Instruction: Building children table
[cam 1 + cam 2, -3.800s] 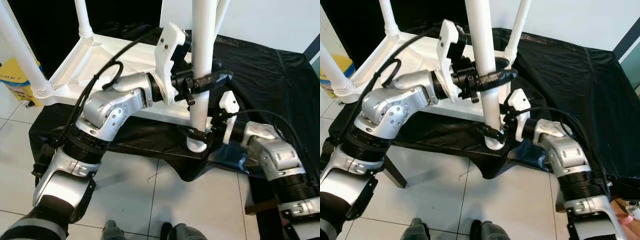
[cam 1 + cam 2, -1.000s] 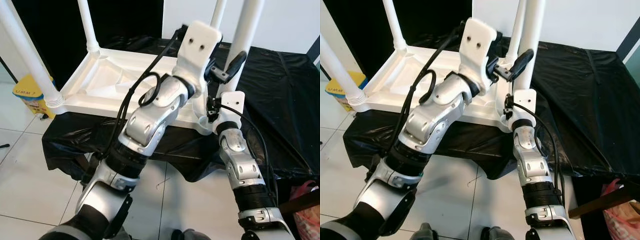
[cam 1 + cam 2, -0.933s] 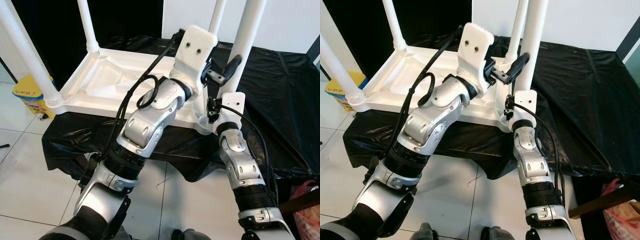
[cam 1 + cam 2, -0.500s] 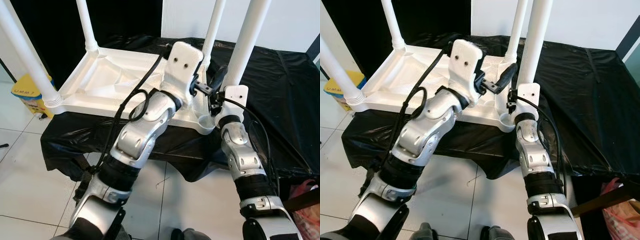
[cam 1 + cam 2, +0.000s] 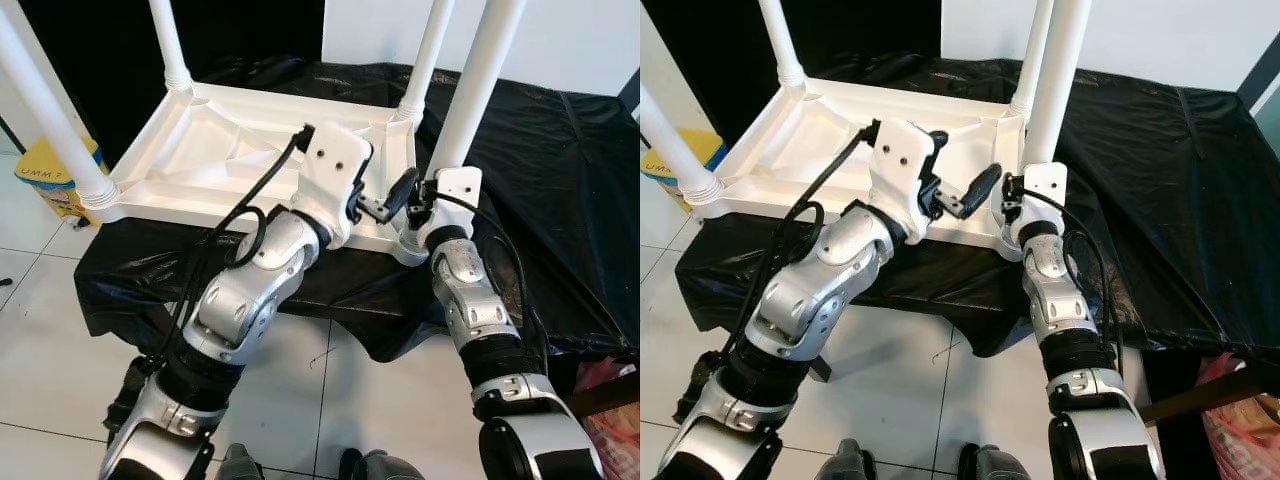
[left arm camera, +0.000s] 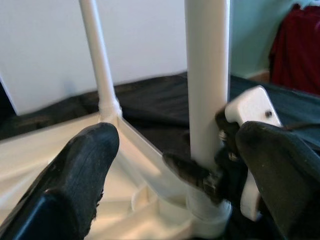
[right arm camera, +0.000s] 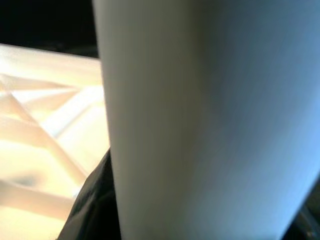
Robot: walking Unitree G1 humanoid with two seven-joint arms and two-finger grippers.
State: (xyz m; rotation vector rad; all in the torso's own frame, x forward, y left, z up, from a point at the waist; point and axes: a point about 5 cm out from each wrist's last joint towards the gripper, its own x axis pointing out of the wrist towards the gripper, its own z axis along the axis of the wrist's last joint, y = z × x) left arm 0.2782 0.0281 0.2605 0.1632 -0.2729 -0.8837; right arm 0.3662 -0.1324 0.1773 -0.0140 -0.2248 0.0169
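1. White plastic children's table [image 5: 230, 150] is lying upside down, underside up, across the upper half of the left eye view. It is resting on a surface draped in black plastic sheet [image 5: 560, 180].
2. Underside is showing moulded ribs and a raised rim. Round sockets are sitting at the corners.
3. Four white tube legs are standing up out of the sockets: near-left leg [image 5: 45, 105], far-left leg [image 5: 168, 45], far-right leg [image 5: 428, 55], near-right leg [image 5: 478, 75]. All are running out of the top of the frame.
4. Right gripper [image 6: 200, 177] is sitting at the base of the near-right leg, just above its corner socket [image 5: 412, 245], centre-right of the frame. In the left wrist view its black fingers are wrapping the leg; jaws are clamped on it.
5. Right wrist view is blurred: the white leg [image 7: 200, 125] is taking up most of it, with the ribbed underside at the left edge.
6. Left gripper [image 5: 392, 197] is hanging in the centre of the frame, just beside the near-right leg, not touching it. Its fingers [image 6: 85, 160] are spread wide apart, holding nothing.
7. Yellow printed box [image 5: 45, 175] is sitting on the white tiled floor [image 5: 60, 330] at the left edge, behind the near-left leg.
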